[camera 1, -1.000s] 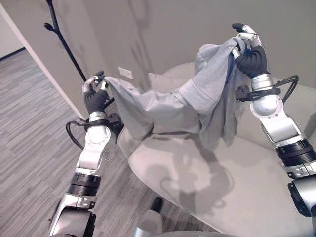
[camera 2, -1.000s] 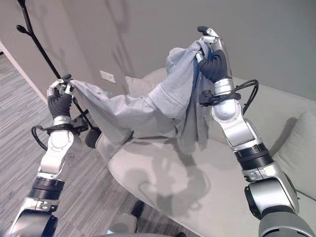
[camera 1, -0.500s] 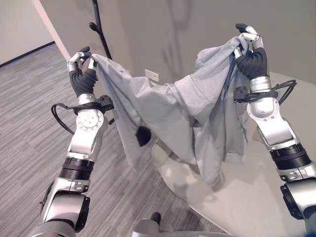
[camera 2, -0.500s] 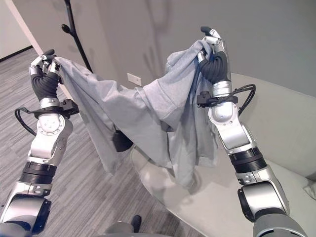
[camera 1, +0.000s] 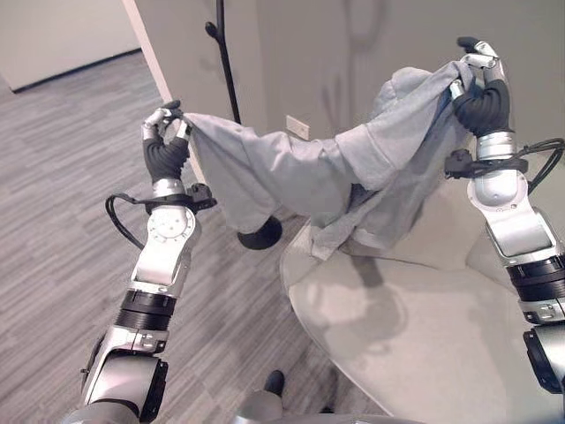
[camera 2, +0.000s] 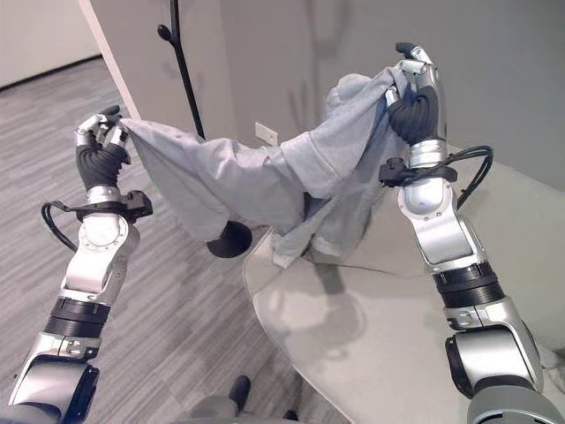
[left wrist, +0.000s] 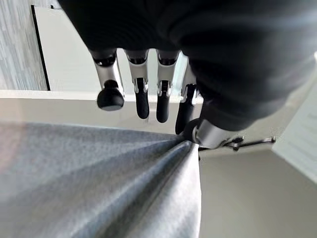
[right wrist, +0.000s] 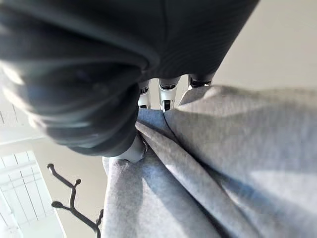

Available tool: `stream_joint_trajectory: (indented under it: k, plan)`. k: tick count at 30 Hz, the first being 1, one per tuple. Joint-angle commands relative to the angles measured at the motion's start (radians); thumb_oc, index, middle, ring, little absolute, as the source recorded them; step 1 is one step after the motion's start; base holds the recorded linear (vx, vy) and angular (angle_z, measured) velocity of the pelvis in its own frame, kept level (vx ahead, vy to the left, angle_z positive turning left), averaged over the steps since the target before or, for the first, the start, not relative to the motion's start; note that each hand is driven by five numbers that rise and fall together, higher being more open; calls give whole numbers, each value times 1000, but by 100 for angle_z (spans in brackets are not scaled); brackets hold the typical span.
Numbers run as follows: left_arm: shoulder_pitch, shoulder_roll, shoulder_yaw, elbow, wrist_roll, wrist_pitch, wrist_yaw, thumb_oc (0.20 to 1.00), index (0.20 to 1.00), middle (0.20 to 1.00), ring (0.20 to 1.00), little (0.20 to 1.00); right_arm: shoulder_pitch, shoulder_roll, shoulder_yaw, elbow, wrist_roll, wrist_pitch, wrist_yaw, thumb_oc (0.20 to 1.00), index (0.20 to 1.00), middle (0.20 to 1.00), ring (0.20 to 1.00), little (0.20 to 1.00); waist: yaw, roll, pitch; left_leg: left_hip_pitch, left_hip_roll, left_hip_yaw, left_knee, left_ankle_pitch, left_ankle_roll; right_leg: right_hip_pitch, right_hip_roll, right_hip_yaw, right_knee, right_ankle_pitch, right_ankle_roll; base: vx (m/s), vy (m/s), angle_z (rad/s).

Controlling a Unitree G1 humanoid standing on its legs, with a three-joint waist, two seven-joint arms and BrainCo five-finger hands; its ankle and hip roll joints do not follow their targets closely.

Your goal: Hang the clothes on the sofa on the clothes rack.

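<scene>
Both hands, left hand (camera 1: 165, 148) and right hand (camera 1: 479, 88), pinch the grey sweatshirt (camera 1: 353, 177); the view has swung, bringing the coat rack (camera 1: 226, 62) nearer upper centre.

Soft cloth, matt upholstery, dark metal

The grey garment (camera 1: 291, 168) is soft matt knit cloth; the sofa (camera 1: 424, 327) has smooth, pale matt upholstery; the clothes rack (camera 1: 228, 71) looks matt black metal; the floor (camera 1: 62, 185) is grey wood-look planks.

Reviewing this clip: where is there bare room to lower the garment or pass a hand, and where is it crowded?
The sofa seat is bare below the grey garment, beside the right arm. Wood floor lies bare outside the left hand. It is crowded between the left hand and right hand, where the cloth spans in front of the clothes rack pole and its base.
</scene>
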Motion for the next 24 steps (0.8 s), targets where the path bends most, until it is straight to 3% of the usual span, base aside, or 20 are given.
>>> stream_joint_trajectory:
  k: [1, 2, 3, 4, 8, 9, 10, 12, 17, 19, 21, 24]
  plan:
    - [-65, 13, -11, -11, 31, -55, -8, 200, 200, 200, 200, 200, -30, -28, -52, -35, 23, -64, -22, 200, 200, 200, 200, 200, -3, -53, -51, -58, -94, 93, 75, -92, 12, 43, -90, -4, -122, 71, 127, -19, 267, 64]
    - [-82, 13, -26, -2, 29, -55, -11, 200, 200, 200, 200, 200, -23, -42, -59, -42, 29, -64, -20, 200, 200, 200, 200, 200, -21, -60, -49, -91, -8, 100, 79, -85, -5, 34, -123, -8, -109, 75, 140, -31, 307, 65]
    - [-90, 13, -31, 0, 24, -56, -11, 200, 200, 200, 200, 200, -20, -43, -63, -43, 33, -65, -24, 200, 200, 200, 200, 200, -27, -66, -47, -98, 35, 97, 74, -71, -9, 30, -139, -9, -106, 70, 146, -7, 251, 45]
    - [-92, 14, -32, 2, 24, -56, -11, 200, 200, 200, 200, 200, -20, -43, -65, -43, 34, -65, -24, 200, 200, 200, 200, 200, -27, -66, -47, -98, 37, 96, 71, -70, -12, 28, -137, -9, -104, 69, 145, 8, 144, 18]
    - [-133, 8, -74, 30, 4, -57, -1, 200, 200, 200, 200, 200, 25, -45, -85, -59, 28, -56, -50, 200, 200, 200, 200, 200, -47, -64, -52, -102, 207, 88, 15, -1, -40, 24, -177, -14, -88, 29, 170, 113, 275, 7]
    - [-143, 8, -72, 39, -2, -57, 9, 200, 200, 200, 200, 200, 40, -43, -97, -66, 25, -49, -48, 200, 200, 200, 200, 200, -43, -41, -70, -78, 207, 44, -12, 7, -70, 50, -193, -6, -91, 28, 188, 203, 346, -14]
    - [-142, 6, -73, 39, -2, -57, 9, 200, 200, 200, 200, 200, 44, -43, -99, -69, 24, -47, -47, 200, 200, 200, 200, 200, -44, -39, -68, -70, 210, 42, -21, 10, -72, 56, -191, -9, -94, 28, 187, 223, 435, 0]
    - [-142, -1, -78, 41, 3, -56, 6, 200, 200, 200, 200, 200, 67, -41, -121, -70, 14, -42, -43, 200, 200, 200, 200, 200, -53, -20, -93, -48, 180, 26, -38, -16, -89, 64, -234, -14, -92, 49, 212, 166, 419, 9]
    - [-181, 29, -107, 43, 23, -46, -4, 200, 200, 200, 200, 200, 89, 19, -148, -72, -15, -27, -57, 200, 200, 200, 200, 200, -48, -54, -98, -8, 72, 63, -29, -99, -34, 22, -365, 1, -25, 126, 255, 137, 437, 8]
    - [-196, 38, -114, 43, 35, -46, -1, 200, 200, 200, 200, 200, 80, 50, -147, -70, -22, -25, -66, 200, 200, 200, 200, 200, -45, -65, -99, 17, 26, 95, -42, -115, -3, -4, -414, -3, 11, 189, 262, 103, 455, 18]
    - [-193, 42, -111, 39, 41, -45, -2, 200, 200, 200, 200, 200, 78, 58, -142, -68, -24, -26, -66, 200, 200, 200, 200, 200, -42, -68, -97, 27, 15, 107, -49, -115, 5, -11, -418, -1, 25, 197, 259, 50, 217, -6]
    - [-190, 48, -111, 30, 46, -42, -14, 200, 200, 200, 200, 200, 80, 45, -144, -69, -27, -31, -55, 200, 200, 200, 200, 200, -51, -72, -91, 43, -15, 116, -58, -118, 23, -42, -333, 42, 58, 144, 222, 80, 217, 0]
